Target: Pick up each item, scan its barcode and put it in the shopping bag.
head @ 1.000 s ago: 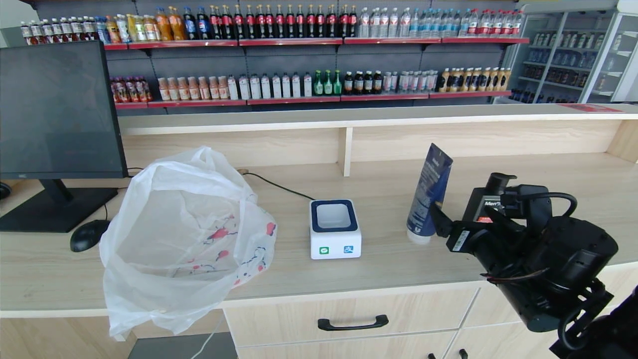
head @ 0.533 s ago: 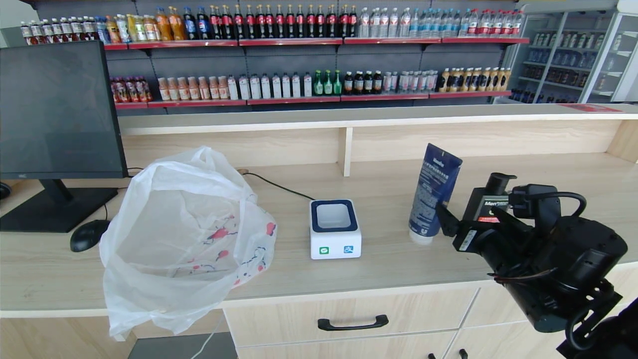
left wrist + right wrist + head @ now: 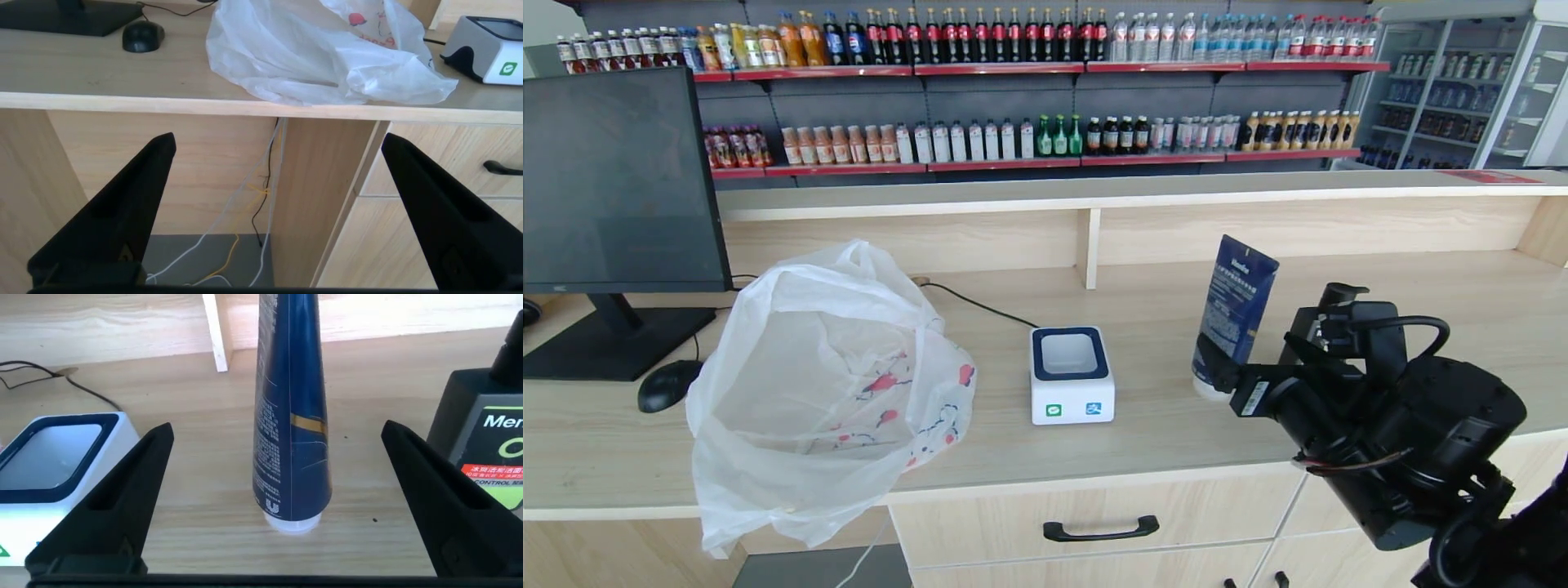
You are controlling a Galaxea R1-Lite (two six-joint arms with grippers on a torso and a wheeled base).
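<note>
Your right claw [image 3: 278, 431] is hanging spread wide at counter [image 3: 1143, 441] level, with the blue tube [image 3: 292, 416] standing upright on its cap in line between the two fingers; whether either finger is touching it, you cannot tell. The black bottle [image 3: 482, 433] is standing just beside the tube. The scanner [image 3: 1072, 376] is sitting on the tube's other side, with the shopping bag [image 3: 825, 384] lying beyond it. Your left claw [image 3: 278, 139] is gaping open below the counter's front edge.

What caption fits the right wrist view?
Open right gripper facing upright blue tube on counter, between scanner and black bottle.
</note>
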